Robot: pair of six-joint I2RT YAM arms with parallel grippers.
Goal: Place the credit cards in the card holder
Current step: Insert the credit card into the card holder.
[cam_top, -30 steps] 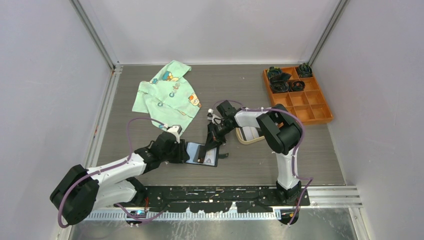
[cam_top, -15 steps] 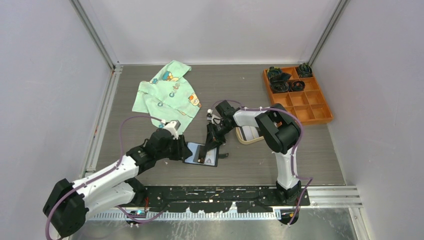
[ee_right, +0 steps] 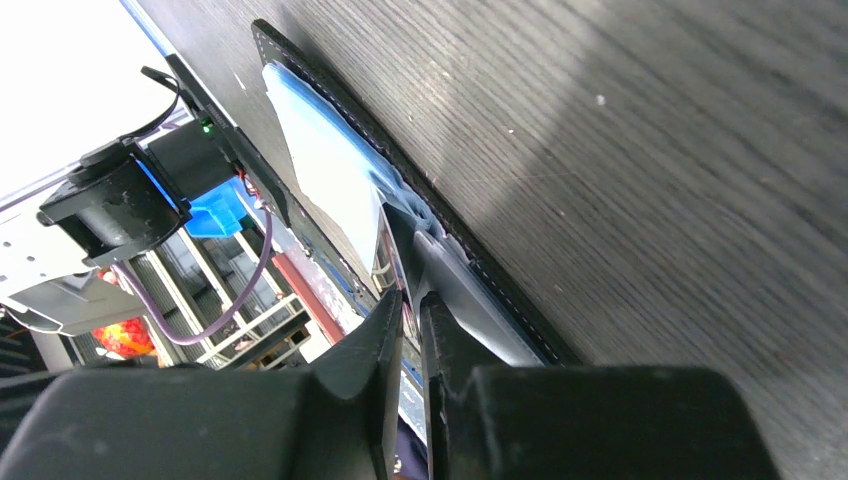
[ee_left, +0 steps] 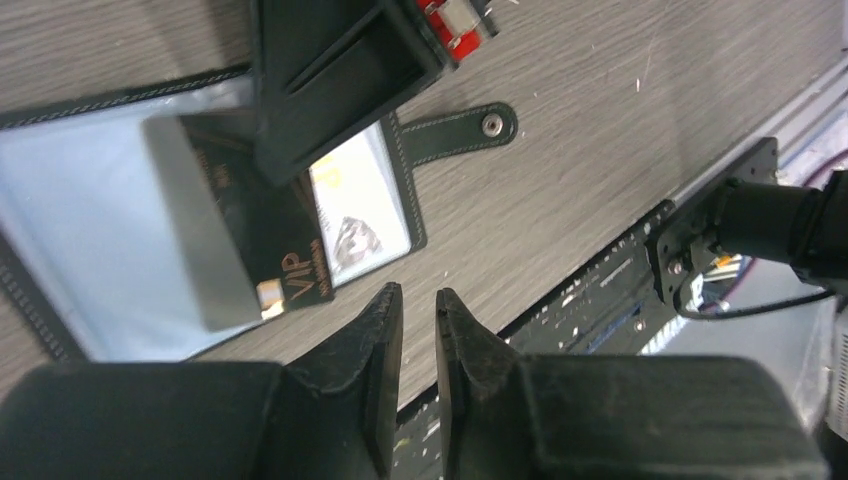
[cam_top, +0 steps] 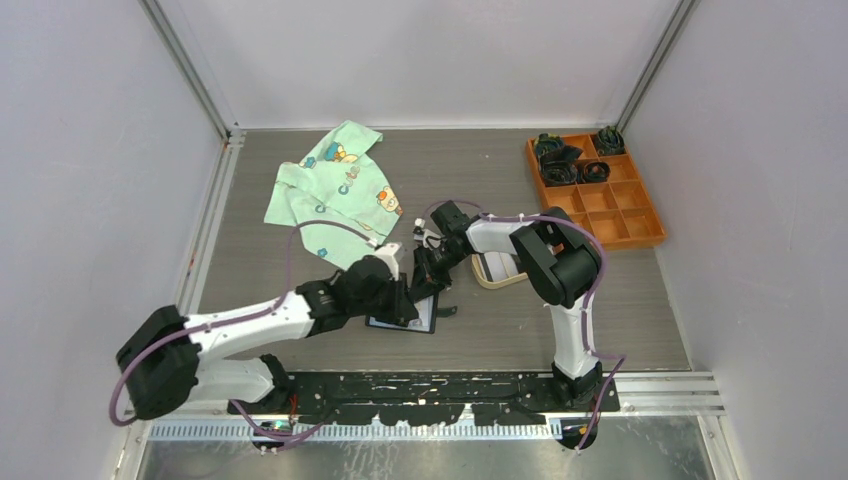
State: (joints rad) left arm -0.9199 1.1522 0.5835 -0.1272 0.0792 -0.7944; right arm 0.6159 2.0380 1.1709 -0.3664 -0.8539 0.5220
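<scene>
The black card holder [cam_top: 424,319] lies open on the table, its pale blue lining [ee_left: 80,210] up and its snap tab [ee_left: 470,125] to the side. A light card [ee_left: 355,215] sits in its window pocket. My right gripper [cam_top: 428,280] is shut on a dark credit card marked VIP [ee_left: 250,245], which it holds tilted down onto the open holder. My left gripper [ee_left: 418,300] hovers just above the holder's near edge; its jaws are almost together with nothing between them. In the right wrist view the holder's stitched edge [ee_right: 330,170] runs past the right gripper's fingers [ee_right: 440,340].
A beige oval tray [cam_top: 497,272] lies right of the holder, behind the right arm. An orange compartment bin [cam_top: 597,190] with dark items stands at the back right. A green printed cloth [cam_top: 335,190] lies at the back left. The black base rail [cam_top: 450,385] runs along the near edge.
My left arm has swung right, from the holder's left edge to over the holder. The right gripper and the dark card have stayed nearly still.
</scene>
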